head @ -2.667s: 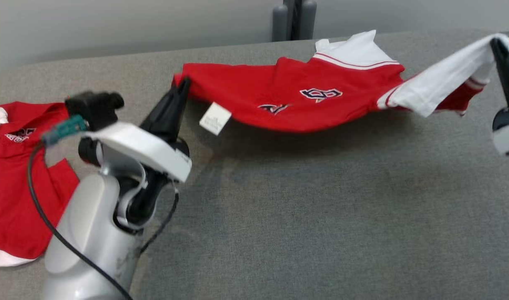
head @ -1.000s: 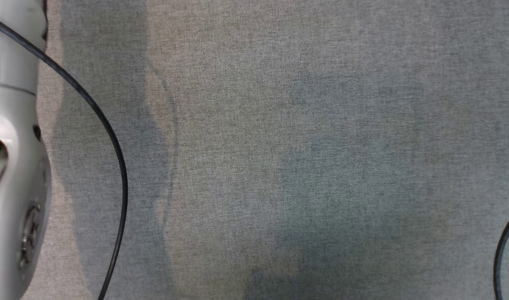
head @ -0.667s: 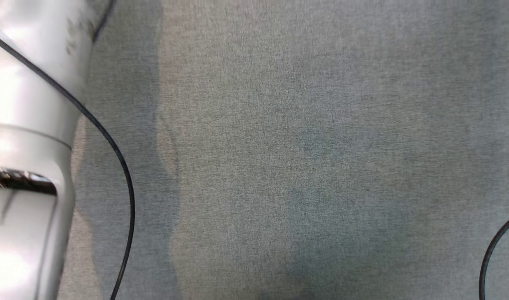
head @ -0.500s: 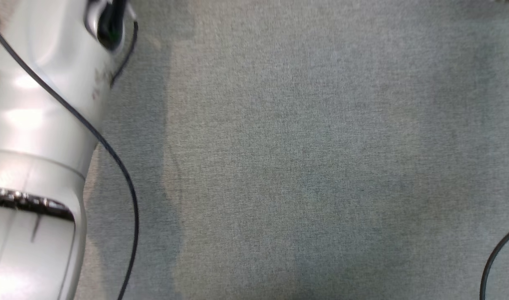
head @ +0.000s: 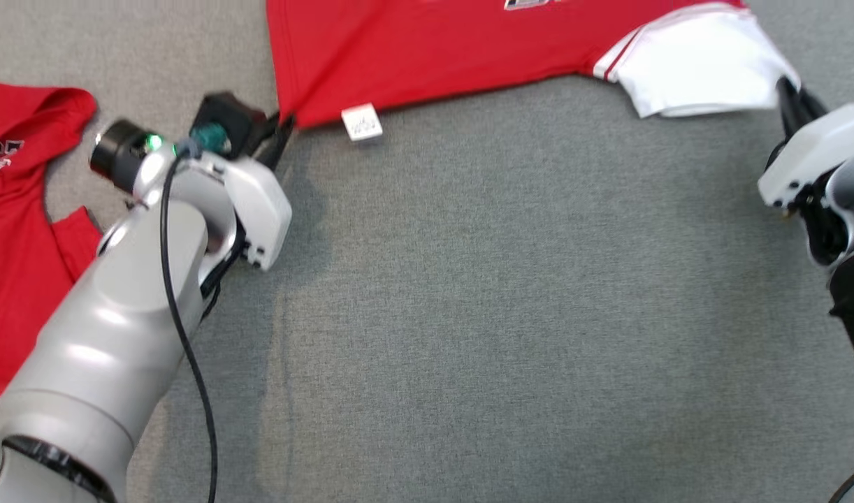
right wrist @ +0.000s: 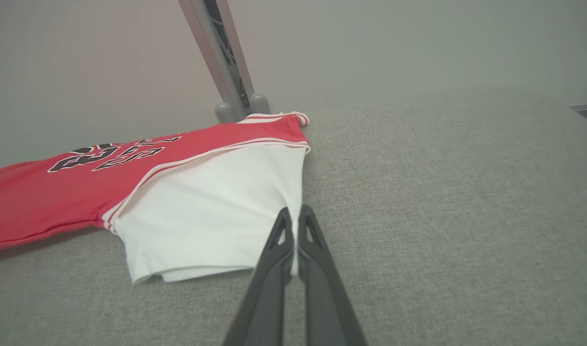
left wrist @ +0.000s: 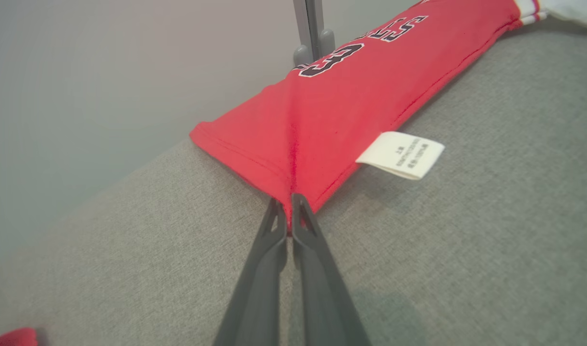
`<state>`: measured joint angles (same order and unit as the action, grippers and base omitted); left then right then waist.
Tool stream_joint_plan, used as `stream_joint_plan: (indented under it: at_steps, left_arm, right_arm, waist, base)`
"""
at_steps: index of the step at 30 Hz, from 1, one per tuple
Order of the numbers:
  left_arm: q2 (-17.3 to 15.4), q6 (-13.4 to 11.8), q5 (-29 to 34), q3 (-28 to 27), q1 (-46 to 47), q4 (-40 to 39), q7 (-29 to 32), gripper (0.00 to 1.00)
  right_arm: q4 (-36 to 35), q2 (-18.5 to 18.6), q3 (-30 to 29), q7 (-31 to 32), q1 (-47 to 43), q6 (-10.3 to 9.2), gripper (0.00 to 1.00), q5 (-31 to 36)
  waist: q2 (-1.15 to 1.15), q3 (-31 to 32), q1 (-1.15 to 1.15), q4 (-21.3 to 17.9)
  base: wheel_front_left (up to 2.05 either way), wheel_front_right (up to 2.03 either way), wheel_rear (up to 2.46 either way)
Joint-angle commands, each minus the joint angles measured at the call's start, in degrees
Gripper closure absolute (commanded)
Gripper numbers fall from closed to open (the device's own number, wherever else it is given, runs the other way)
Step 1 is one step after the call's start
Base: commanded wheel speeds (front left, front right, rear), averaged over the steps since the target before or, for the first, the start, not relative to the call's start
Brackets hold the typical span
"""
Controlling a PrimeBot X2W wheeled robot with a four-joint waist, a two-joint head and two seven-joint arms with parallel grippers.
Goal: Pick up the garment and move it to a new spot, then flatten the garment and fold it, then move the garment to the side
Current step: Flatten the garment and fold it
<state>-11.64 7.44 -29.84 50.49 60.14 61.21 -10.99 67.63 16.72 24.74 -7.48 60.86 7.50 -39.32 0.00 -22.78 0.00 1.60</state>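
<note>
Down onto the table is where the jersey has come. A few seconds back it hung in the air between your two arms. Now it rests on the grey cloth, stretched across just on your side of the upright post, its far edge close to the post's foot. The head camera has tipped down too, so do not read all of that shift as the cloth's.

Your left gripper has its fingers pressed together on the red hem corner, the end of the jersey that lies to the left of the post, with the white care label just beside the pinch. Your right gripper is likewise clamped, on the edge of the white sleeve, at the end to the right of the post. Both sets of fingers sit low to the table.

I judge that you hold the two opposite ends so that the pull between them keeps the body taut as it settles. That spares you smoothing later. A raised crease runs from the left pinch toward the post, so flattening is not done.

A second red garment lies well left of the post, apart from your work.
</note>
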Motion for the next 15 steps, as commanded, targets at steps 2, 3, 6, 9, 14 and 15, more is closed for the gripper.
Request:
stream_joint_plan:
  at_steps: [2,3,6,9,14,15]
  left_arm:
    - [-1.58,0.03,-0.23,1.01,-1.34,0.26,-0.51,1.0]
    - [-1.84,0.03,0.18,1.98,-2.02,0.37,-0.67,1.0]
    - [-2.47,0.03,0.85,4.02,-3.6,0.89,-1.38,1.0]
    - [-2.52,0.04,1.44,5.4,-4.83,1.54,-2.19,1.0]
    - [-2.08,0.04,1.84,6.68,-6.87,2.64,-3.11,1.0]
    - [-1.95,0.04,1.66,6.73,-7.29,2.85,-3.23,1.0]
  right_arm:
    - [0.23,0.2,0.46,0.79,-1.55,-0.02,1.0,-1.22]
    - [0.11,0.27,0.89,1.52,-2.32,-0.02,1.0,-1.74]
    - [-0.73,1.02,2.64,4.03,-4.95,-0.02,1.0,-3.27]
    - [-1.57,2.04,4.07,6.33,-7.59,-0.02,1.0,-5.18]
    - [-4.3,3.34,5.71,10.95,-12.35,-0.03,1.0,-10.08]
    - [-5.2,3.18,5.32,12.13,-13.38,-0.03,1.0,-12.06]
  waist:
    - [0.0,1.96,0.0,-0.75]
    - [0.0,2.38,0.0,-0.83]
    - [0.0,3.62,0.0,-0.91]
    - [0.0,4.96,0.0,-0.77]
    - [0.0,7.1,0.0,-0.47]
    - [0.0,7.55,0.0,-0.43]
  base:
    - [0.0,0.0,0.0]
    - [0.0,0.0,0.0]
    - [0.0,0.0,0.0]
    - [0.0,0.0,0.0]
    - [0.0,0.0,0.0]
    - [0.0,0.0,0.0]
